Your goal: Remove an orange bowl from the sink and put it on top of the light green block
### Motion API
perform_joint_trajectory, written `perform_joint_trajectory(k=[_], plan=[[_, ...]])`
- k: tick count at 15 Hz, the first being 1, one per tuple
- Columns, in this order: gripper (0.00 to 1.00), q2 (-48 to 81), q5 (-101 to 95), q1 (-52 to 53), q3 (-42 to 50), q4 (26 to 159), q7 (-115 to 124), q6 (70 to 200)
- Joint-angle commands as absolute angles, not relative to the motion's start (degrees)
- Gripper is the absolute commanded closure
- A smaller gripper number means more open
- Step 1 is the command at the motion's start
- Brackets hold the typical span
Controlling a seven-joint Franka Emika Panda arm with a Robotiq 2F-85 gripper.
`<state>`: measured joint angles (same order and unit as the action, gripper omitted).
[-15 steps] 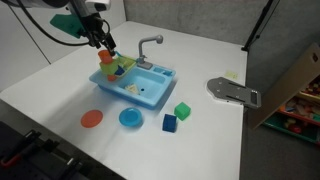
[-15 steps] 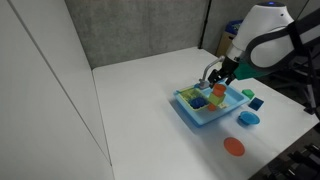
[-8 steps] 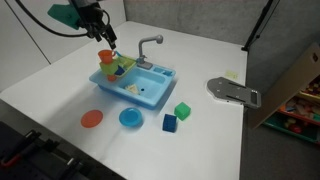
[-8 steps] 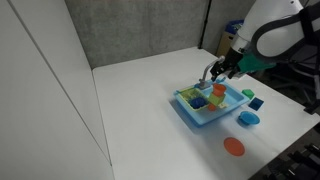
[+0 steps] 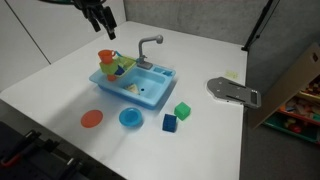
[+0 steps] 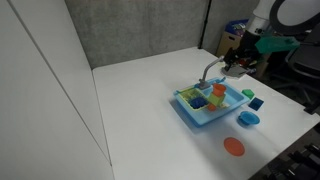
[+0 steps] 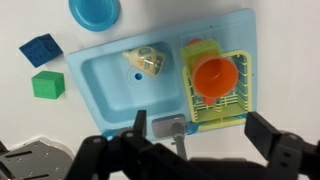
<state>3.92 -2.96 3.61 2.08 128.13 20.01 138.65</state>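
The orange bowl (image 7: 214, 77) sits upright on the light green block (image 7: 222, 108), at one end of the light blue sink (image 7: 105, 85). Both exterior views show the bowl (image 5: 106, 57) (image 6: 218, 89) on the block (image 5: 119, 68) in the sink (image 5: 150, 93) (image 6: 200, 113). My gripper (image 7: 205, 140) is open and empty, well above the sink near the grey faucet (image 7: 170, 128). The exterior views show it (image 5: 107, 28) (image 6: 238, 60) raised clear of the bowl.
A small yellowish toy (image 7: 148, 60) lies in the basin. Beside the sink lie a blue cube (image 5: 169, 123), a bright green cube (image 5: 181, 110), a blue dish (image 5: 130, 118) and a flat orange plate (image 5: 91, 119). A grey metal fitting (image 5: 235, 92) lies near the table edge.
My gripper has risen up and away from the orange bowl. The bowl stays on the light green block in the sink.
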Motion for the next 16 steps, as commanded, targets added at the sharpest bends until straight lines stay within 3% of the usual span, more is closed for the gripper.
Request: perform_joint_trajectory(k=[1,11,16], plan=[[0.0,0.4,-5.8,1.9,2.1,125.1,20.0,129.1],[0.0,-6.0,-4.7,-1.0,2.4,115.8,8.0,104.6],[0.0,-6.3,-5.1,-1.5,2.2,115.1,6.1,102.3]])
